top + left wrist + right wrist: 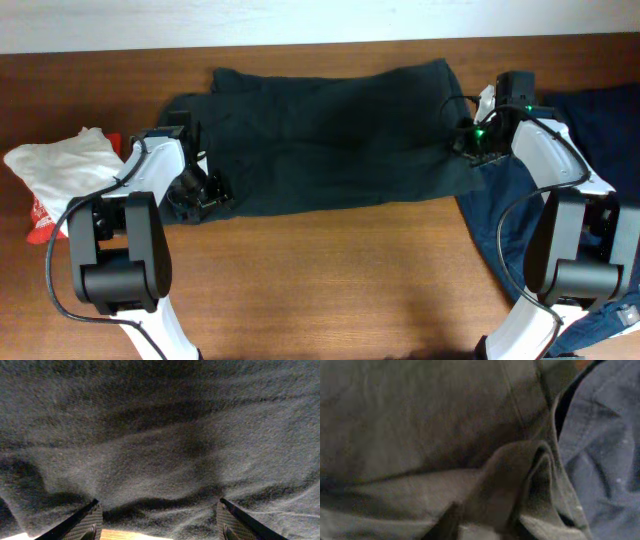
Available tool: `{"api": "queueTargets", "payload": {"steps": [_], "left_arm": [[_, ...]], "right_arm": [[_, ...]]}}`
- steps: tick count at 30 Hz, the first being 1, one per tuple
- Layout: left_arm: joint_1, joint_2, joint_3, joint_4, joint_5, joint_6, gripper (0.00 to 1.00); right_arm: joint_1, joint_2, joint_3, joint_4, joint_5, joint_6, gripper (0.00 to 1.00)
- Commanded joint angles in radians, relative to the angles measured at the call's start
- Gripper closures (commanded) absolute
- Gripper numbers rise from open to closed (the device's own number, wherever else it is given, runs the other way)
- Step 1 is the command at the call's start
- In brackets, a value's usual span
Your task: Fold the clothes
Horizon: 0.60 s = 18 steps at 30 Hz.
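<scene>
Left fingers (pixel 85 522) wide apart, low on the dark garment (pixel 330 130); right fingers (pixel 472 145) at its far edge, grip unclear.

We are losing the right gripper (pixel 468 145) against the dark garment (pixel 330 130) in the overhead view; its own wrist view is blurring too much to tell its jaws. The blue garment (pixel 600 110) is running off the overhead's right edge.

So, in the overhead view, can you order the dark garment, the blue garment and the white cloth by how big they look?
1. dark garment, clearly the largest.
2. blue garment, though it is partly hidden and cut by the frame edge, so this is unsure.
3. white cloth, the smallest as seen.
</scene>
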Motion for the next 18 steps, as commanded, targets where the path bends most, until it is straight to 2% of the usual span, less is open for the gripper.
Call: {"api": "queueTargets", "payload": {"steps": [1, 2, 6, 10, 11, 12, 13, 17, 18], "left_arm": [[-0.002, 0.021, -0.035, 0.012, 0.011, 0.005, 0.28], [-0.002, 0.021, -0.035, 0.012, 0.011, 0.005, 0.28], [-0.002, 0.021, -0.035, 0.014, 0.011, 0.005, 0.28], [-0.002, 0.021, -0.035, 0.016, 0.011, 0.005, 0.28], [-0.002, 0.021, -0.035, 0.017, 0.011, 0.005, 0.27], [-0.003, 0.021, -0.035, 0.018, 0.011, 0.005, 0.27], [-0.003, 0.021, -0.035, 0.021, 0.011, 0.005, 0.27], [-0.002, 0.021, -0.035, 0.024, 0.011, 0.005, 0.27], [-0.002, 0.021, -0.035, 0.026, 0.011, 0.005, 0.27]], "right_arm": [[0.008, 0.0, 0.023, 0.012, 0.003, 0.037, 0.91], [0.008, 0.0, 0.023, 0.013, 0.018, 0.044, 0.96], [0.008, 0.0, 0.023, 0.063, 0.045, 0.099, 0.96], [0.009, 0.0, 0.023, 0.301, -0.052, 0.143, 0.95], [0.01, 0.0, 0.023, 0.396, -0.097, 0.143, 0.59], [0.01, 0.0, 0.023, 0.414, -0.099, 0.142, 0.57], [0.009, 0.0, 0.023, 0.407, -0.1, 0.14, 0.56], [-0.021, 0.0, 0.023, 0.201, 0.005, 0.059, 0.57], [-0.048, 0.0, 0.023, 0.095, 0.083, 0.06, 0.62]]}}
